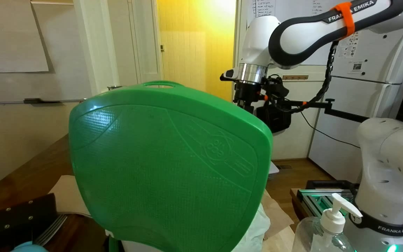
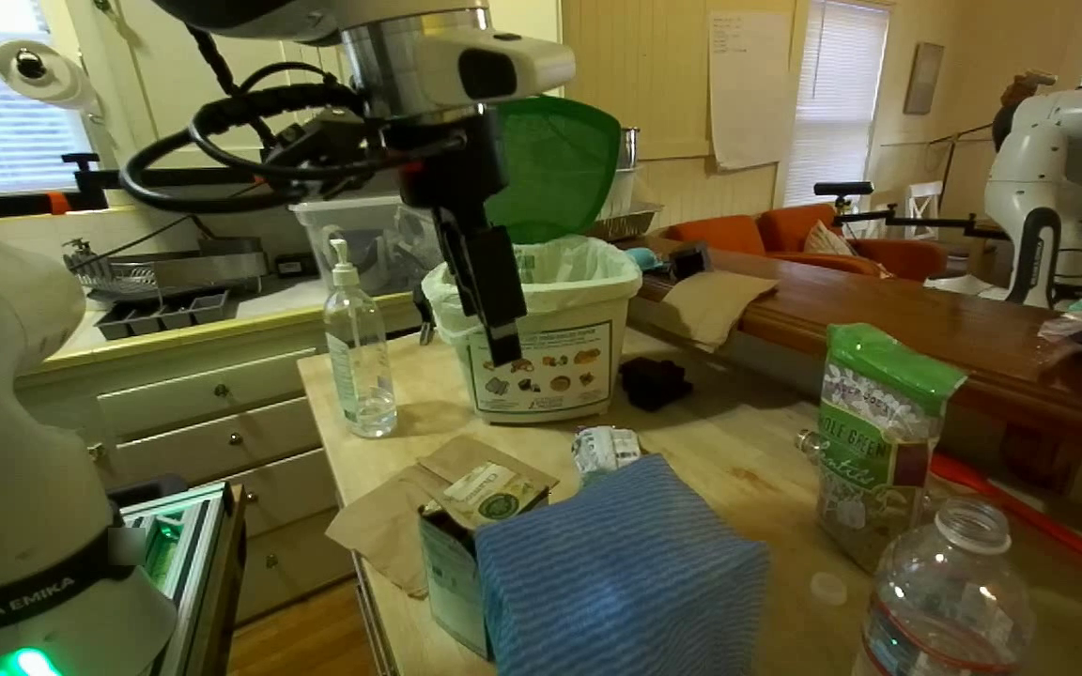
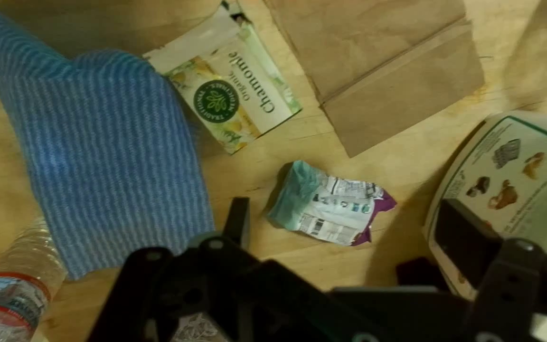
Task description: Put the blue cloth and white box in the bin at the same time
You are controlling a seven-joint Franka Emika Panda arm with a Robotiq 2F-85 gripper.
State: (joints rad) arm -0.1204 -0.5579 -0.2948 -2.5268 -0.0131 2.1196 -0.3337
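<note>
The blue striped cloth (image 2: 621, 573) stands creased on the counter in an exterior view, and it lies at left in the wrist view (image 3: 112, 156). The white box, a torn chamomile tea box (image 2: 494, 498), is right beside the cloth; in the wrist view (image 3: 235, 95) its torn flap meets the cloth's edge. The white bin (image 2: 555, 366) has a liner and its green lid (image 2: 555, 169) is raised; the bin also shows in the wrist view (image 3: 530, 175). My gripper (image 3: 344, 204) is open and empty above the counter, in front of the bin (image 2: 499, 329). The lid (image 1: 170, 164) hides its fingertips in an exterior view.
A crumpled wrapper (image 3: 333, 206) lies below my fingers. A brown paper bag (image 3: 387, 66) lies by the box. A pump bottle (image 2: 360, 347), a green lentil bag (image 2: 879, 441), a plastic bottle (image 2: 950, 601) and a dark object (image 2: 654, 382) stand around.
</note>
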